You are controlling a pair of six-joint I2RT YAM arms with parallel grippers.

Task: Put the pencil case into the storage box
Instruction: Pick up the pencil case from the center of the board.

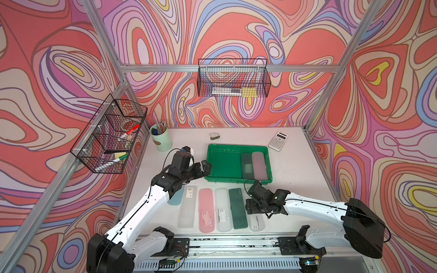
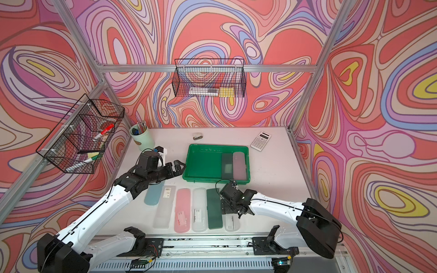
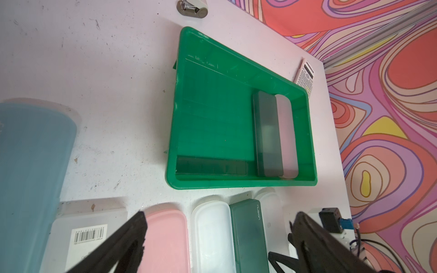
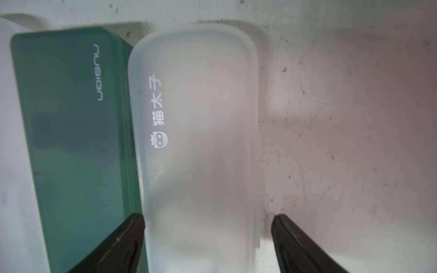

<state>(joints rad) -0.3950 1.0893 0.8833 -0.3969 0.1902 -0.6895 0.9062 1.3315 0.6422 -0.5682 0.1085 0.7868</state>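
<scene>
I note right gripper (image 4: 208,218) wide apart astride the frosted clear plastic pencil case (image 4: 196,118), gripping nothing; left gripper (image 3: 220,216) wide apart, empty, beside the green plastic storage box (image 1: 222,165).

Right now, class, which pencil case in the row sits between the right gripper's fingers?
The frosted clear case at the row's right end, beside the dark green case; the open right gripper straddles it.
</scene>
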